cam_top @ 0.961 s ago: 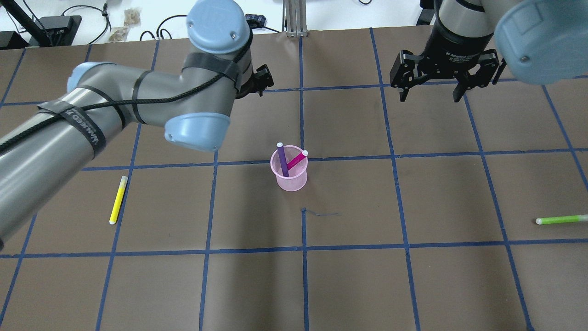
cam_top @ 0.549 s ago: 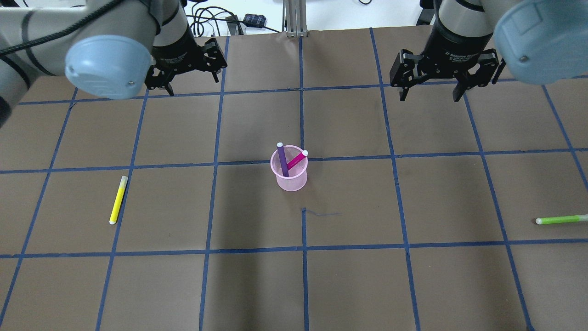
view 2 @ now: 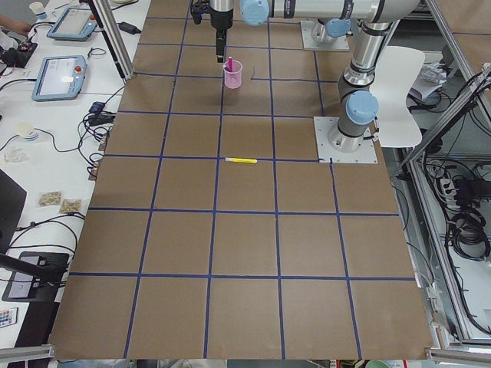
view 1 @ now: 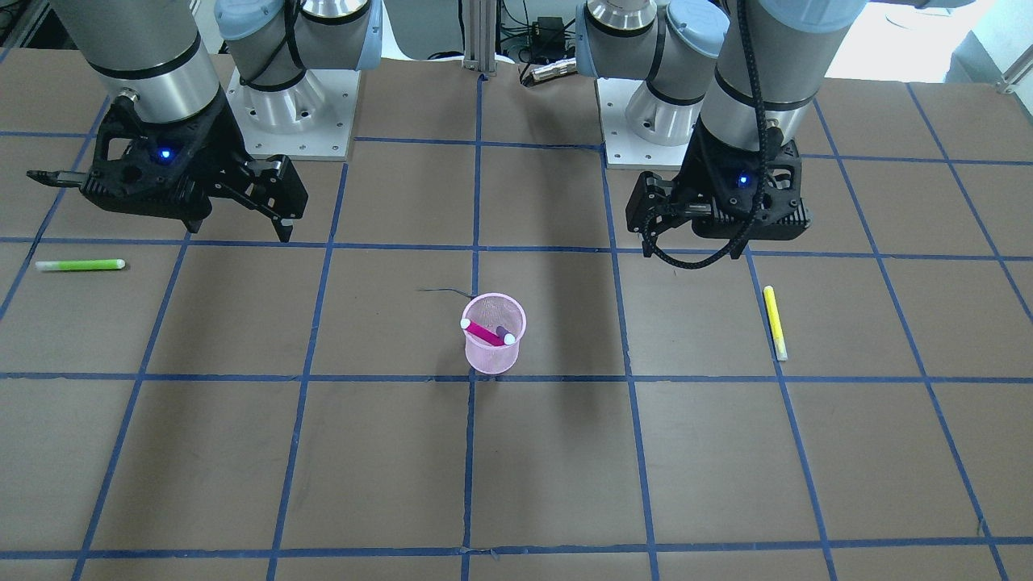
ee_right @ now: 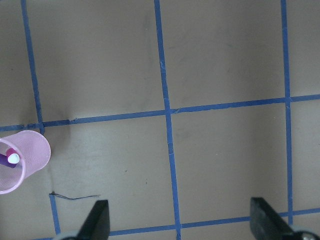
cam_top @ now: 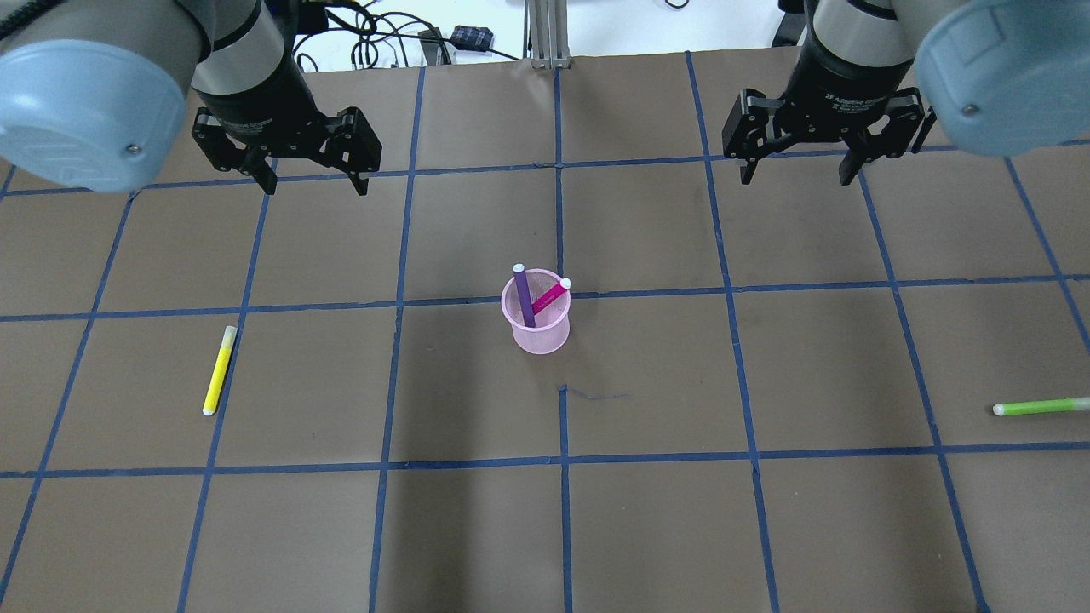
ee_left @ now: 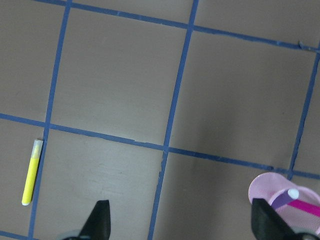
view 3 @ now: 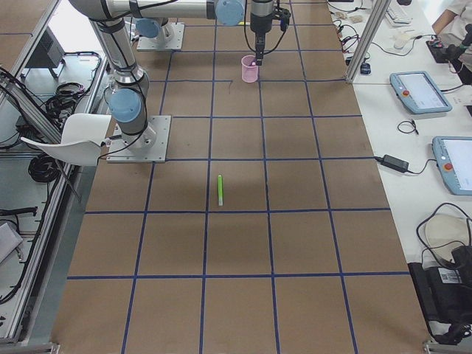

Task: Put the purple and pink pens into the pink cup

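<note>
While left gripper [cam_top: 315, 186], right gripper [cam_top: 795, 179] gape, purple pen [cam_top: 524, 298], pink pen [cam_top: 552, 295] slant cap-up in pink cup [cam_top: 541, 339].

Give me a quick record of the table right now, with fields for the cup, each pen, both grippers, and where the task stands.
cup: pink cup, upright near the middle of the table
purple pen: purple pen, standing in the cup, leaning on its rim
pink pen: pink pen, in the cup, tilted across the purple one
yellow pen: yellow pen, flat on the table, robot's left side
green pen: green pen, flat, far on the robot's right
left gripper: left gripper, open, empty, apart from the cup
right gripper: right gripper, open, empty, apart from the cup
task state: both pens in the cup
</note>
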Tool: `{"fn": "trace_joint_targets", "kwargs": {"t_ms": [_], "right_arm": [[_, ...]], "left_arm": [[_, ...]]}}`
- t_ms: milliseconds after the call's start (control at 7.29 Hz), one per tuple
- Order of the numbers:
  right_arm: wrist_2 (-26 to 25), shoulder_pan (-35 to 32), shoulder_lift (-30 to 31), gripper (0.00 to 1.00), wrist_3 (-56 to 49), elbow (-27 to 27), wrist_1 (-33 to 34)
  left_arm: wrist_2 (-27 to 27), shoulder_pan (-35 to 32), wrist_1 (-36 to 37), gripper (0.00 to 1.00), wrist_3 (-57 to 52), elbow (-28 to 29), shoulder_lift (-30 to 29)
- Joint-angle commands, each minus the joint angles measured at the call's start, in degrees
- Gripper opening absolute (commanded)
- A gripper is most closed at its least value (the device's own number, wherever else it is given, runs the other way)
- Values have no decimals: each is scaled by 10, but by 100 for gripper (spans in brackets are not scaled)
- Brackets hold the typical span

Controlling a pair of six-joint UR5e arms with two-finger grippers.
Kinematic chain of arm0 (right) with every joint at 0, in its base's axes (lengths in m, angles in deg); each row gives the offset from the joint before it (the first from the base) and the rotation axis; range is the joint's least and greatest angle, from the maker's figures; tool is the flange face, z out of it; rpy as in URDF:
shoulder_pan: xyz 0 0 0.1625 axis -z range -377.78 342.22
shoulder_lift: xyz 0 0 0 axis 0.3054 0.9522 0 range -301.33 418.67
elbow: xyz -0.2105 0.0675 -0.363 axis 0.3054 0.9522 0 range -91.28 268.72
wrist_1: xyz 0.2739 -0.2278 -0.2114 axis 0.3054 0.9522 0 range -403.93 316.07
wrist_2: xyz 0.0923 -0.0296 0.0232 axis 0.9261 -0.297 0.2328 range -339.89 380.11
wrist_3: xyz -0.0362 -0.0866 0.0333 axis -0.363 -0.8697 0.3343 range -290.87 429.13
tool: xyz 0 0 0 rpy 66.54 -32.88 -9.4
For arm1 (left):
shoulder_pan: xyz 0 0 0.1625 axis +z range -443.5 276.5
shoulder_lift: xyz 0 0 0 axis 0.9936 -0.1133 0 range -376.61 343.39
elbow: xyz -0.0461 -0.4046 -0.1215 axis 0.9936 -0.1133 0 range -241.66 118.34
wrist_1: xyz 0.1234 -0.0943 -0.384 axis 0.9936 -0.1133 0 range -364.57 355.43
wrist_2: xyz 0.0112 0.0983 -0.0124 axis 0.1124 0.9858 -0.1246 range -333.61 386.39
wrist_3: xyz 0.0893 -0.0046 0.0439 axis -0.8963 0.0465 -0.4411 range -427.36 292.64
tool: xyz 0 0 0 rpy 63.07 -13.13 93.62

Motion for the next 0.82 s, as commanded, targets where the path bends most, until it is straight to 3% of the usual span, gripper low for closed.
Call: {"fn": "trace_joint_targets", "kwargs": {"t_ms": [0,686], "right_arm": [[-1,1,1,100,0,1,0],[0,1,0,100,0,2,2]], "left_arm": [[-3,47,2,100,-71,-35,11],[-19,57,-3,100,-65,-46,52]]}}
